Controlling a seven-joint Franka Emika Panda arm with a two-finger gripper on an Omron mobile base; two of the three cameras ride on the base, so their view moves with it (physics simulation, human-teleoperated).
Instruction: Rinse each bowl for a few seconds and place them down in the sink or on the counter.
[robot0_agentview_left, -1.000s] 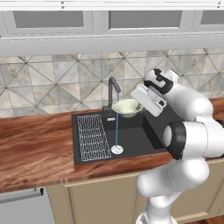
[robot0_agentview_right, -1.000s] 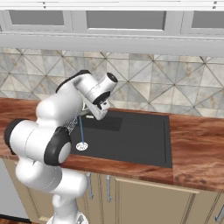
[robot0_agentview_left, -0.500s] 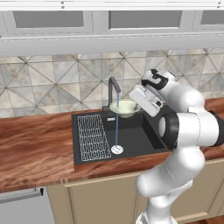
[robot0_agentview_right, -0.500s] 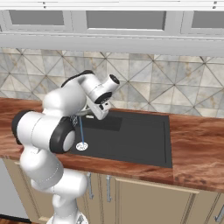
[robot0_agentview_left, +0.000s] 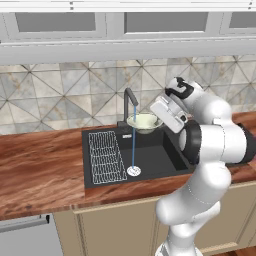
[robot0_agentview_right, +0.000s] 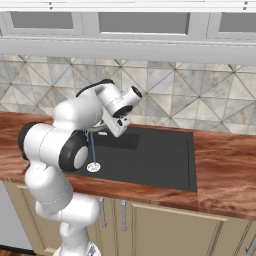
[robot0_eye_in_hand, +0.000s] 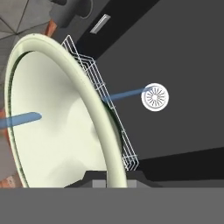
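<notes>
From the left base view, the gripper (robot0_agentview_left: 159, 116) holds the pale bowl (robot0_agentview_left: 144, 122) by its rim, high over the sink (robot0_agentview_left: 172, 160) and right under the faucet (robot0_agentview_left: 130, 102), so the thin blue stream (robot0_agentview_left: 133, 150) can reach it; the water runs on down to the drain (robot0_agentview_left: 134, 171), beside the wire rack (robot0_agentview_left: 105, 156). From the right base view, the arm hides most of the bowl, so its tilt is hard to judge. In the hand view, the fingers look closed on the bowl's rim (robot0_eye_in_hand: 89, 105), the bowl looking on edge only because the camera is tilted.
</notes>
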